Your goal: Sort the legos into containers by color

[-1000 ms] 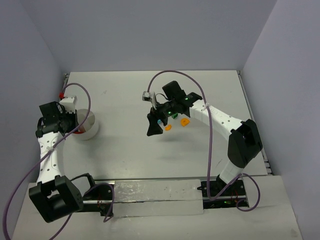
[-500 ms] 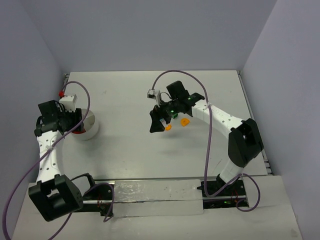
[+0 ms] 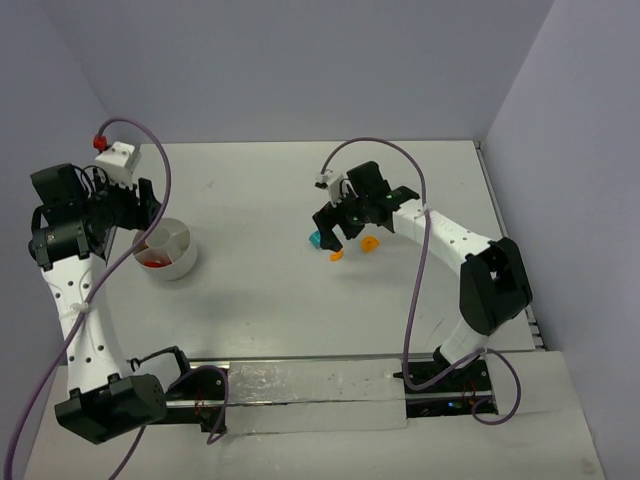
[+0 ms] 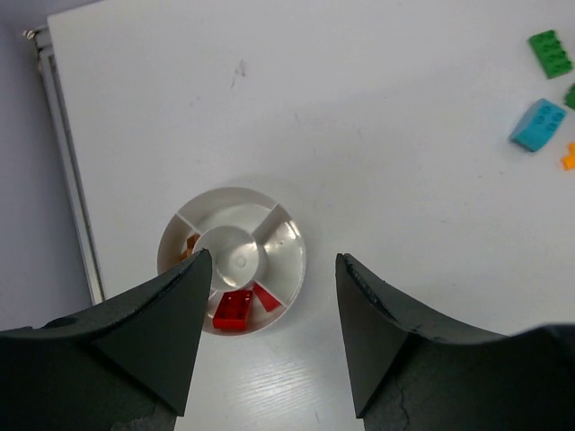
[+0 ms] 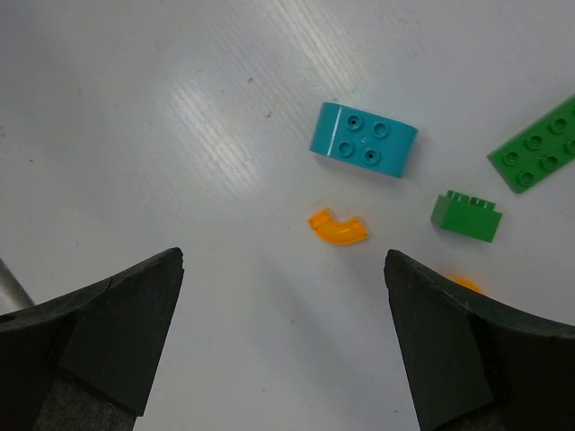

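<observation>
Left gripper (image 4: 274,269): I see its fingers spread apart with nothing between them, hanging above the bowl.
Bowl (image 4: 280,241): at the 9 o'clock side of the table (image 3: 250,300); white and round, with dividers around a central ring.
Red legos (image 4: 235,310): two lie in the 6 o'clock compartment, as my left wrist view shows it.
Orange bit (image 4: 191,244): in the 9 o'clock compartment, partly hidden by a finger.
Cyan lego (image 5: 363,139): loose on the table, at 12 o'clock from the curved orange lego (image 5: 337,226).
Small green lego (image 5: 465,215): at 3 o'clock from that curved piece.
Long green lego (image 5: 539,144): at 2 o'clock, cut off by the frame edge.
Right gripper (image 5: 283,269): fingers wide apart and empty, hovering just at 6 o'clock of the curved orange lego.
</observation>
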Available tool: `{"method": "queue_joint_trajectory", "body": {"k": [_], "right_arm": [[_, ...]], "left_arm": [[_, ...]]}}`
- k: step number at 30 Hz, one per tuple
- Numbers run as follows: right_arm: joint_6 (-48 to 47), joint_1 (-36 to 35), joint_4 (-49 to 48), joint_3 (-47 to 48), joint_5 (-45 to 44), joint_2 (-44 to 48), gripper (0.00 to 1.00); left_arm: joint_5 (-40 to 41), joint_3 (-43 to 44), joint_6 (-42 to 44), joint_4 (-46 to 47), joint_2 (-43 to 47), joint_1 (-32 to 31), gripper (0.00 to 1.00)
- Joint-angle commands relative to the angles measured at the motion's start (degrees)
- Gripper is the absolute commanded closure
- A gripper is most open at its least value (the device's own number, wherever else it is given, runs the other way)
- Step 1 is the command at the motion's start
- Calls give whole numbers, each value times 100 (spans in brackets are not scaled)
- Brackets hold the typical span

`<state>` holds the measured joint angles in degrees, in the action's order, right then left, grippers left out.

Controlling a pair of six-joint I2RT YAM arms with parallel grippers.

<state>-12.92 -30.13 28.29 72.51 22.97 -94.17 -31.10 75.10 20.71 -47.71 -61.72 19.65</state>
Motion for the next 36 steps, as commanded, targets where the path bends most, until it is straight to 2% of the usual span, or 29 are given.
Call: {"method": "queue_joint_trajectory", "body": {"k": [1,2,5,10,14,18,21,30,36], "right_arm": [[-562,249,-56,180,-44,13,0],[-853,282,-11,259,48,-39,0],[-1646,366,140,512,127,-297,0],[-3346,583,1116,1545,768,-1093,0],[-5522,654,1860,1986,1100,-1607,0],[-7054,659,2249,1950,988,-1822,0],[-7401,665,2135,1841,1039,-1901,0],[-7355,597,1839,2322,1478,-2419,0],[-7628,421,1922,2508,1541,-2623,0]], "left_arm": [[-893,550,473,-767,-341,0,34],[-1061,693,641,-1005,-435,-21,34],[-1213,765,686,-973,-604,-152,34],[-1494,645,1033,-1074,-877,-566,35],[-1516,586,1383,-1207,-1021,-1011,35],[-2007,919,1336,-1402,-1258,-1086,35],[-2136,1068,1001,-1254,-1346,-1086,35],[-1941,881,385,-691,-1413,-1121,35],[-1756,774,313,-628,-1431,-1141,35]]}}
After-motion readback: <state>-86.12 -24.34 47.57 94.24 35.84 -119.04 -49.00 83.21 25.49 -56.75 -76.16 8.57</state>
